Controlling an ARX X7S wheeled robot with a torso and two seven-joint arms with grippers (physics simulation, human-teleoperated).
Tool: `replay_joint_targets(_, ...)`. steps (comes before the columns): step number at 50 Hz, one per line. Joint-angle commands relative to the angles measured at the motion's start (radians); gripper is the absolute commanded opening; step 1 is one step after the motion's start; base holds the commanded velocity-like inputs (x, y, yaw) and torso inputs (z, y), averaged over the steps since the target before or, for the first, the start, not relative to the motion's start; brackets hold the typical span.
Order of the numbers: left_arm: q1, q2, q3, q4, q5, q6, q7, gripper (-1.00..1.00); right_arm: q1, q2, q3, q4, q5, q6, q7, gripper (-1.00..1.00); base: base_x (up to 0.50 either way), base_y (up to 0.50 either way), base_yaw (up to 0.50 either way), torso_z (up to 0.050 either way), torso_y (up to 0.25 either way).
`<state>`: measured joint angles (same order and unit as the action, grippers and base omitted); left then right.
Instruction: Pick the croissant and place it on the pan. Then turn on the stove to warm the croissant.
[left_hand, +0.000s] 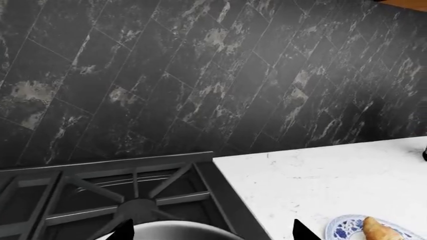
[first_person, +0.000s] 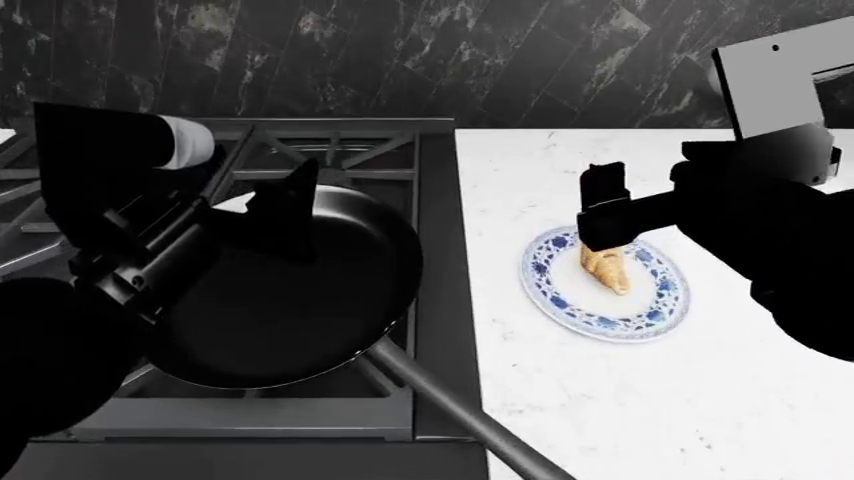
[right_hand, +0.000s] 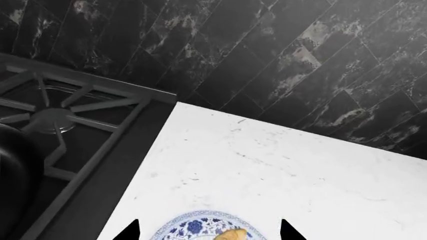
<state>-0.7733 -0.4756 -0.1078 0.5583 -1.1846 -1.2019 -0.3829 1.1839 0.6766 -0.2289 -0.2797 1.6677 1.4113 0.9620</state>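
The croissant (first_person: 609, 270) lies on a small blue-and-white plate (first_person: 651, 308) on the white counter, right of the stove (first_person: 334, 140). The black pan (first_person: 287, 310) sits on the stove's front grate, its long handle (first_person: 454, 420) pointing toward the front right. My right gripper (first_person: 606, 232) hovers just above the croissant, open and empty; in the right wrist view (right_hand: 209, 231) the croissant (right_hand: 235, 235) shows between its spread fingertips. My left gripper (first_person: 296, 212) hangs open and empty over the pan's far side; the left wrist view (left_hand: 213, 231) shows the pan's rim (left_hand: 167, 230) below it.
A white marble counter (first_person: 641, 400) stretches right of the stove. A dark marbled tile wall (first_person: 400, 50) stands behind both. The stove's cast-iron grates (left_hand: 133, 185) surround the pan. The plate (left_hand: 343, 229) with the croissant (left_hand: 380, 231) also shows in the left wrist view.
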Motion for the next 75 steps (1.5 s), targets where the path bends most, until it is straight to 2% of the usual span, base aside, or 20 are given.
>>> replay_joint_targets(1, -0.006, -0.004, 0.009, -0.013, 0.003, 0.012, 0.009, 1.0, 0.095, -0.023, -0.119, 0.149, -0.217, 0.003, -0.231, 1.0, 0.0, 0.0, 0.0, 0.0, 0.0)
replay_joint_targets(10, -0.011, -0.007, 0.01, -0.02, 0.006, 0.021, 0.009, 1.0, 0.167, -0.054, -0.22, 0.277, -0.356, -0.046, -0.385, 1.0, 0.0, 0.0, 0.0, 0.0, 0.0)
replay_joint_targets(19, -0.004, -0.012, 0.007, -0.02, 0.006, 0.033, 0.011, 1.0, 0.195, -0.072, -0.275, 0.352, -0.421, -0.078, -0.455, 1.0, 0.0, 0.0, 0.0, 0.0, 0.0)
replay_joint_targets(45, 0.004, -0.023, 0.015, -0.018, 0.006, 0.058, 0.023, 1.0, 0.141, -0.075, -0.301, 0.445, -0.438, -0.098, -0.439, 1.0, 0.0, 0.0, 0.0, 0.0, 0.0)
replay_joint_targets(75, 0.005, -0.03, 0.039, -0.026, 0.017, 0.091, 0.053, 1.0, 0.118, -0.111, -0.396, 0.577, -0.543, -0.186, -0.523, 1.0, 0.0, 0.0, 0.0, 0.0, 0.0)
